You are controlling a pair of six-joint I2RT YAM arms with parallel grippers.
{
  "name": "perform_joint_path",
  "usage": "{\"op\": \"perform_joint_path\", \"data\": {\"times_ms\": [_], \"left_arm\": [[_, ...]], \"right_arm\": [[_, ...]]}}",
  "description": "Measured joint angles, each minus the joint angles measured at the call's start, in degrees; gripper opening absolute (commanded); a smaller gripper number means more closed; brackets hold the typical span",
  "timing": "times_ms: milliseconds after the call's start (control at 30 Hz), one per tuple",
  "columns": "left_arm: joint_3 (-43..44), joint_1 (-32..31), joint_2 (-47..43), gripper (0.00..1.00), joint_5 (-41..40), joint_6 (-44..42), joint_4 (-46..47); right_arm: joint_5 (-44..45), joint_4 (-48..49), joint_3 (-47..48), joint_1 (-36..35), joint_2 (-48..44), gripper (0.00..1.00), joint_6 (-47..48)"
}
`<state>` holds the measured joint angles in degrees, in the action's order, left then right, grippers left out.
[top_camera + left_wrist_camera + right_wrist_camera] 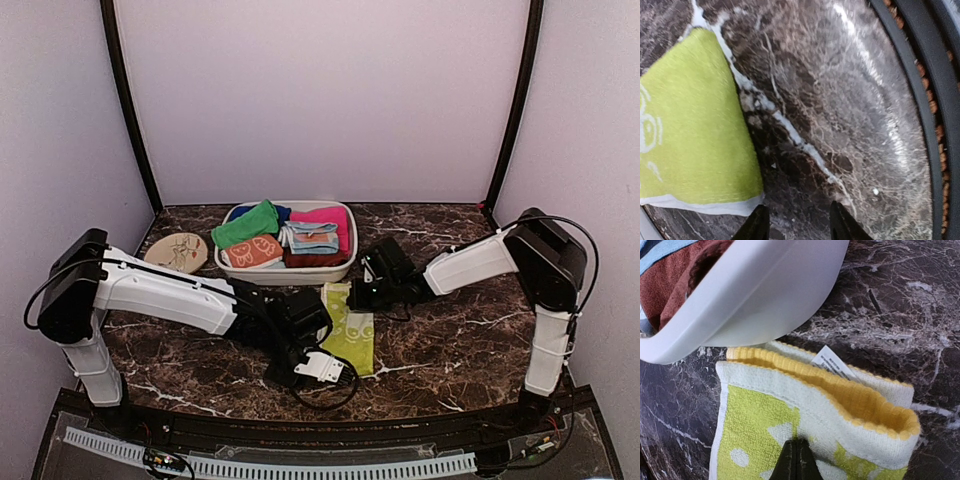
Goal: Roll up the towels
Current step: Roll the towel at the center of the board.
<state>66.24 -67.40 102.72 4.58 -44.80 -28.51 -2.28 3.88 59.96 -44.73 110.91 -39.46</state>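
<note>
A cream-white towel with yellow-green printed shapes (349, 325) lies folded on the marble table in front of the basin. Its far end, with a yellow ribbed hem and a white label (832, 365), is doubled over. My right gripper (797, 460) is shut, its tips pressing down on this towel (760, 415) close to that end. My left gripper (797, 225) is open with only bare marble between its fingers (758, 225). It sits just past the towel's near corner (690, 125). A plain bright green towel (245, 224) lies in the basin.
The white basin (340, 268) stands at the back centre and holds orange (253, 252), pink (325, 216) and blue (312, 238) cloths. Its wall (765, 295) is right behind the printed towel. A round disc (176, 250) lies back left. The black front rail (935, 100) runs beside the left gripper.
</note>
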Motion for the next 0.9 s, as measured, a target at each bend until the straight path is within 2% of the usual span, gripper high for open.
{"op": "perform_joint_path", "data": {"times_ms": [167, 267, 667, 900], "left_arm": [[-2.6, 0.8, 1.0, 0.46, -2.7, 0.2, 5.0], [-2.6, 1.2, 0.7, 0.46, -2.6, 0.3, 4.9], [1.0, 1.4, -2.4, 0.47, 4.5, 3.7, 2.0], [-0.4, 1.6, -0.5, 0.46, 3.1, 4.0, 4.8]], "right_arm": [[0.6, 0.4, -0.3, 0.0, -0.1, 0.00, -0.7], [0.5, 0.4, -0.3, 0.0, -0.1, 0.00, -0.7], [1.1, 2.8, -4.6, -1.0, -2.6, 0.00, -3.2], [2.1, 3.6, -5.0, -3.0, -2.6, 0.00, -3.9]]}}
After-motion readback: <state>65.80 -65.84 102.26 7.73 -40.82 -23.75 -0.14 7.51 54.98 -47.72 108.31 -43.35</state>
